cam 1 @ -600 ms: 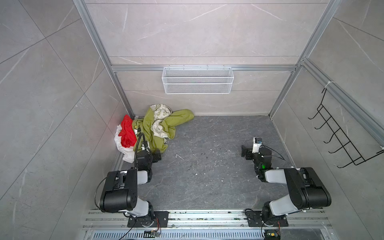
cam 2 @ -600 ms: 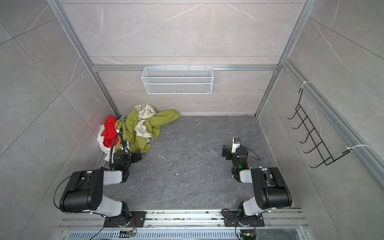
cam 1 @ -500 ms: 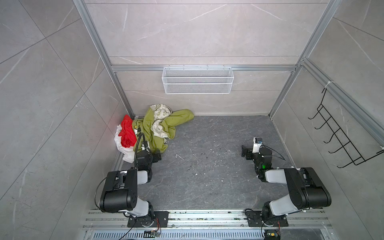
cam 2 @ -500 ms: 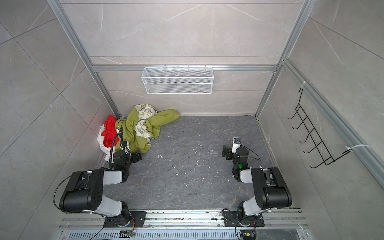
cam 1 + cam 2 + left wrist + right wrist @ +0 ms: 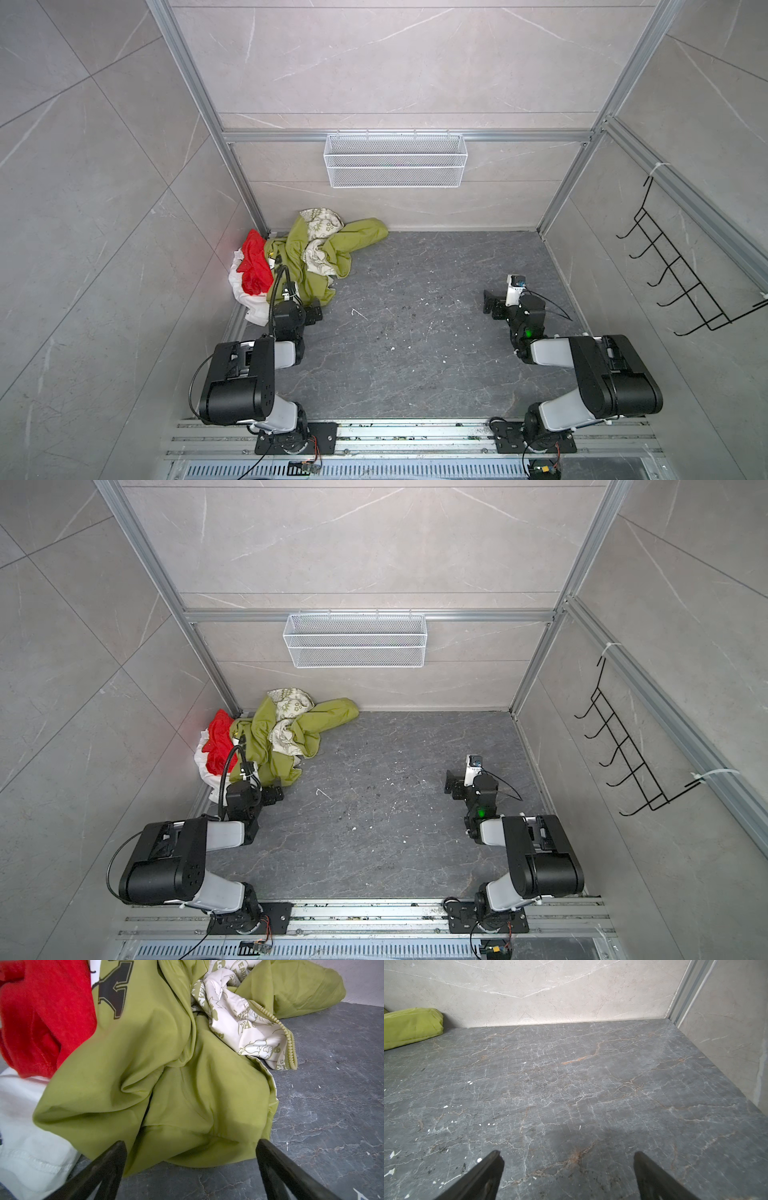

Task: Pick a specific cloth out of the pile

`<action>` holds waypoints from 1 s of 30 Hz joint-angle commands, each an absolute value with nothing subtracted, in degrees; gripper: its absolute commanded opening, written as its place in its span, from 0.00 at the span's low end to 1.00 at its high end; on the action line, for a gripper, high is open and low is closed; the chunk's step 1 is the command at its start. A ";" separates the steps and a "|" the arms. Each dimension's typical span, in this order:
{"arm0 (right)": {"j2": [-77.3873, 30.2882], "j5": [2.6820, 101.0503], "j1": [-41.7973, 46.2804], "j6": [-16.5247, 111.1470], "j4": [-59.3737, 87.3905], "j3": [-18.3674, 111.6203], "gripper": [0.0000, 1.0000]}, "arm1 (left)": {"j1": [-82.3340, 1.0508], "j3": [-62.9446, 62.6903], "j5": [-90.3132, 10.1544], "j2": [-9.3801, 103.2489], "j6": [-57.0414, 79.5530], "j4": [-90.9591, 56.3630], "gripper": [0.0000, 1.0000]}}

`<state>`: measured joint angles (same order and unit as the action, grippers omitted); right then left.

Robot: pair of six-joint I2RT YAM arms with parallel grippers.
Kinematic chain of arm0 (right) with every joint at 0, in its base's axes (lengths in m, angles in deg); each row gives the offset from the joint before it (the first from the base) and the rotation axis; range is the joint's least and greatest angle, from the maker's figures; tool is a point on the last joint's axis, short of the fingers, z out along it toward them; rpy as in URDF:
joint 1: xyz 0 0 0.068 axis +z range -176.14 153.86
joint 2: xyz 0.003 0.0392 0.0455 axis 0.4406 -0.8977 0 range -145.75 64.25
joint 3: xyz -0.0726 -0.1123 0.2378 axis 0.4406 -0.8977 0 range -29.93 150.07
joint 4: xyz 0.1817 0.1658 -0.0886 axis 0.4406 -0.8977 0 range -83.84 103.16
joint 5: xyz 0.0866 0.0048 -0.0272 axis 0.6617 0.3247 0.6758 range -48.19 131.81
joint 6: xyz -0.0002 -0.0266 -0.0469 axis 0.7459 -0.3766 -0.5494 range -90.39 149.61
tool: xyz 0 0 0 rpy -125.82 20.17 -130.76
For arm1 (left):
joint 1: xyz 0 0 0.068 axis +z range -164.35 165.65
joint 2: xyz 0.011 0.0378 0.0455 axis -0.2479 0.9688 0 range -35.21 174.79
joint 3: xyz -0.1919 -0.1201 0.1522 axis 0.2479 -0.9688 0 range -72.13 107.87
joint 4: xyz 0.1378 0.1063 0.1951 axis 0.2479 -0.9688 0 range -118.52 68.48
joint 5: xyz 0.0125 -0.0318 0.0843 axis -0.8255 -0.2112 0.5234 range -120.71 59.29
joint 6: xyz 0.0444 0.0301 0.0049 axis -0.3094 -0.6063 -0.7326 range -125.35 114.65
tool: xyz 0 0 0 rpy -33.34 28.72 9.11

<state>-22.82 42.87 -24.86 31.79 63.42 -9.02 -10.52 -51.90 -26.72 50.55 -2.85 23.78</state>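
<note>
**Red cloth at left edge of pile, both grippers open and empty**

I see the cloth (image 5: 254,270) in the back-left corner, hard against the left wall. It's bright red and bunched, lying on top of the white cloth (image 5: 249,305). Its right side touches the olive-green garment (image 5: 299,266). The top of it is fully exposed.

The pile (image 5: 286,733) spreads from that corner along the back wall. The olive garment makes up most of it, with a cream printed cloth (image 5: 318,253) tangled into its middle. One green sleeve reaches out toward the centre of the back wall.

The left gripper (image 5: 191,1144) sits low at the near edge of the pile, with its fingers spread wide and nothing clamped. In the left wrist view the garment's near hem lies just ahead of the fingertips; I can't tell if they touch it. The red cloth sits off to one side in that view, out of line with the gap between the fingers.

The right gripper (image 5: 568,1155) is also wide open and holds nothing. It is over the bare grey stone floor (image 5: 571,1084), well apart from the pile.
</note>
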 commanded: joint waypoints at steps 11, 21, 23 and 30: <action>-23.19 47.57 -26.10 31.82 64.40 -9.18 0.99 | -10.66 -51.02 -26.57 50.75 -3.85 26.08 1.00; -22.67 47.35 -26.14 31.26 65.28 -9.88 0.99 | -10.61 -51.19 -26.48 50.66 -3.83 26.26 1.00; -22.67 47.35 -26.14 31.22 65.34 -9.97 0.99 | -10.61 -51.18 -26.49 50.66 -3.85 26.22 1.00; -22.67 47.26 -26.14 31.14 65.37 -9.98 0.99 | -10.63 -51.14 -26.47 50.64 -3.86 26.33 1.00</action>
